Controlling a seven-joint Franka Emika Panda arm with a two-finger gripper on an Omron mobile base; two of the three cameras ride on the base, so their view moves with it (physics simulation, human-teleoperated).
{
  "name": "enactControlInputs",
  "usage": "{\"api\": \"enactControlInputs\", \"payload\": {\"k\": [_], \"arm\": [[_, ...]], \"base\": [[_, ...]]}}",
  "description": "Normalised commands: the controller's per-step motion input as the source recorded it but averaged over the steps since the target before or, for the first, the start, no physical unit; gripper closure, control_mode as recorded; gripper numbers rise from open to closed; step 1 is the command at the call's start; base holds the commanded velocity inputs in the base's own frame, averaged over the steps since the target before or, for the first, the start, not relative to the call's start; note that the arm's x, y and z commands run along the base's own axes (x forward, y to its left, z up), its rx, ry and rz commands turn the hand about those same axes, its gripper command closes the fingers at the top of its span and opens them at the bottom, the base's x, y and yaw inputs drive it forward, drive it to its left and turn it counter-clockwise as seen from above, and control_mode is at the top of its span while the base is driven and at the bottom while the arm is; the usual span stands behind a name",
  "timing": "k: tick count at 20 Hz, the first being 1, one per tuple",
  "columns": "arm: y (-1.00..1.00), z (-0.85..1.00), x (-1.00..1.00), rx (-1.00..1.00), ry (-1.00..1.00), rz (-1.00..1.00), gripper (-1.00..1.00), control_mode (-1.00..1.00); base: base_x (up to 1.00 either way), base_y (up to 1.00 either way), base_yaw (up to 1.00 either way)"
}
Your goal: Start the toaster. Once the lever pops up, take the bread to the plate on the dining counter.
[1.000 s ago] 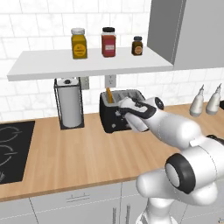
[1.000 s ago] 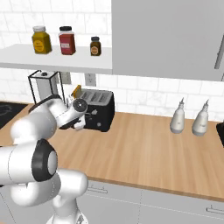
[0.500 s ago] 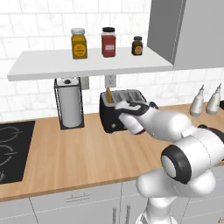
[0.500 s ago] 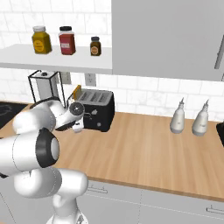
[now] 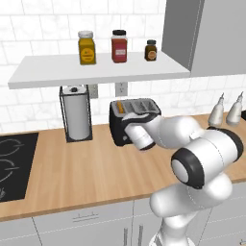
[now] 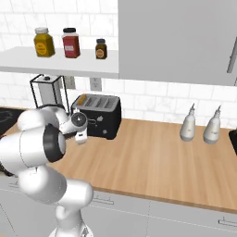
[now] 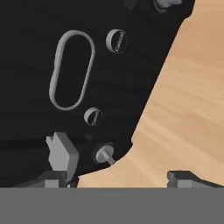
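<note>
From the left base view, we see the toaster (image 5: 126,124) on the wood surface (image 5: 72,168) beside the towel holder (image 5: 76,113), bread (image 5: 120,104) sunk in its slot. From the right, our arm reaches its front. In the hand view, our fingers (image 7: 118,177) stand released, grasping nothing, near a lever (image 7: 62,151).

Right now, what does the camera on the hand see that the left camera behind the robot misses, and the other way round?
Hand view alone: the small grey lever, round knobs and oval outline on the toaster's front, close up. Left base view alone: the shelf with three jars, the paper-towel holder, two bottles and the slots on the toaster's top. Both: the black toaster on the wood counter.
</note>
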Motion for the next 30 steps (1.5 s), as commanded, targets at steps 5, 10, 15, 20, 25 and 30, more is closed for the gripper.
{"api": "enactControlInputs", "payload": {"k": [5, 10, 15, 20, 25, 30], "arm": [[0.00, -0.56, -0.01, 0.00, 0.00, -0.03, -1.00, -1.00], [0.00, -0.30, -0.06, 0.00, 0.00, 0.00, -1.00, -1.00], [0.00, 0.58, -0.58, -0.04, -0.13, 0.03, -1.00, -1.00], [0.00, 1.00, -0.67, -0.17, -0.04, 0.03, -1.00, -1.00], [0.00, 1.00, -0.22, -0.28, 0.11, 0.04, -1.00, -1.00], [0.09, 1.00, 0.00, -0.46, 0.13, 0.09, -1.00, -1.00]], "base": [[0.00, 0.00, 0.00], [0.00, 0.00, 0.00], [0.00, 0.00, 0.00], [0.00, 0.00, 0.00], [0.00, 0.00, 0.00], [0.00, 0.00, 0.00]]}}
